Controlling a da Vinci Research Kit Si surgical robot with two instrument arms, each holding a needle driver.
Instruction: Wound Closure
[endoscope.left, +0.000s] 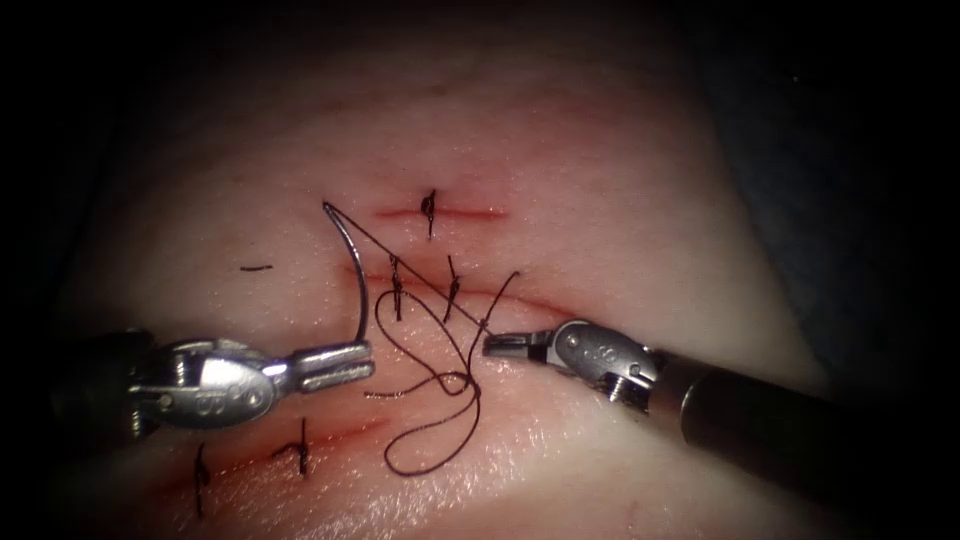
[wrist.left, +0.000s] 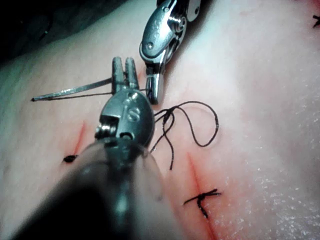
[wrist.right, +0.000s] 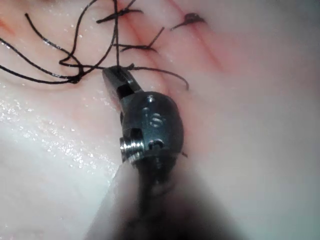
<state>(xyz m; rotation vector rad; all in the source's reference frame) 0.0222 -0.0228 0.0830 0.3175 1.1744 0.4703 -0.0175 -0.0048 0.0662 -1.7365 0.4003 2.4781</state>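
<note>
Left claw (endoscope.left: 362, 361) grips needle (endoscope.left: 352, 262) (clear of tissue (endoscope.left: 600, 200)); right claw (endoscope.left: 492, 345) grips thread (endoscope.left: 440, 440).

Glossy wet tissue (endoscope.left: 600, 180), shiny metal needle (endoscope.left: 352, 262)

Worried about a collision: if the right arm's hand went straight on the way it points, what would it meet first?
Probably the thread lying looped just ahead of the right hand; beyond it, the left hand, which holds the needle. Depth is unclear.

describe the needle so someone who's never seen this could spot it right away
Start at the left tool lying on the tissue. The needle rises from its shut jaws, held near one end, free of the tissue, left of the middle cut. Unlike the dark limp thread nearby, it is a stiff silvery arc.
</note>
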